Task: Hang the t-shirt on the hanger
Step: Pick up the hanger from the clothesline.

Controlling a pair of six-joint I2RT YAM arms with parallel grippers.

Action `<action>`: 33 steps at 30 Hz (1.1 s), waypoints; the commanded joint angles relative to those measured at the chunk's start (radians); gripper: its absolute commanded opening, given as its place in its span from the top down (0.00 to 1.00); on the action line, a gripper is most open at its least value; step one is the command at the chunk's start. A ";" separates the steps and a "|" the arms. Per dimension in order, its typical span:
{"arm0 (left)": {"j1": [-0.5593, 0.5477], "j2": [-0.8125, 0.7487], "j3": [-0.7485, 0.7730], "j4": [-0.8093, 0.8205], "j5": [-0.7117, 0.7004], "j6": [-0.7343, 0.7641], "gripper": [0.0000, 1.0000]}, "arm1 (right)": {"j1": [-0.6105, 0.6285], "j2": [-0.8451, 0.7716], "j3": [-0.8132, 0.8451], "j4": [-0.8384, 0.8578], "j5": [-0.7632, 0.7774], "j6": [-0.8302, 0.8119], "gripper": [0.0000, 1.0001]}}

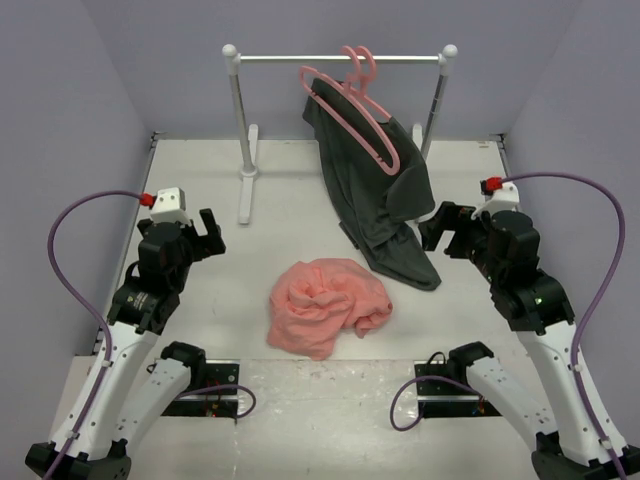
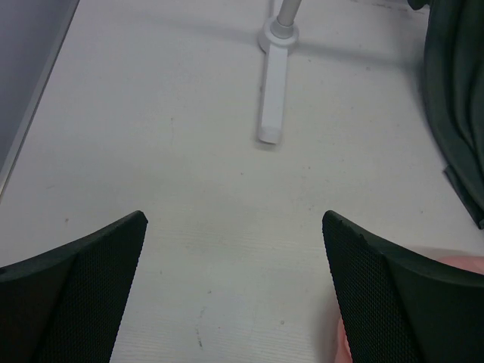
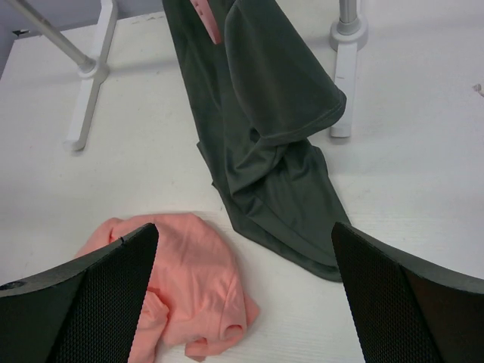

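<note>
- T-shirt [image 1: 325, 305], pink, is lying crumpled on the table [image 1: 200, 180] between the two arms, just beside the trailing end of a dark grey shirt [image 1: 375, 215].
- Hanger [image 1: 378, 138], thin and pink, is hanging by its hook from the rail of the rack [image 1: 240, 120], slanting across the front of the grey shirt.
- Rack is also carrying a second pink hanger [image 1: 312, 80]. The grey shirt is hanging from it, and its lower part is resting on the table.
- Left gripper [image 1: 210, 235] is hovering over bare table left of the t-shirt, fingers spread wide, grasping nothing.
- Right gripper [image 1: 440, 230] is hovering just right of the grey shirt, fingers spread wide, grasping nothing.
</note>
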 commanded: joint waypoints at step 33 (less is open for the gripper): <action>0.009 0.046 -0.023 0.038 0.039 -0.011 0.00 | 0.019 1.007 0.878 0.075 -0.137 -0.308 0.28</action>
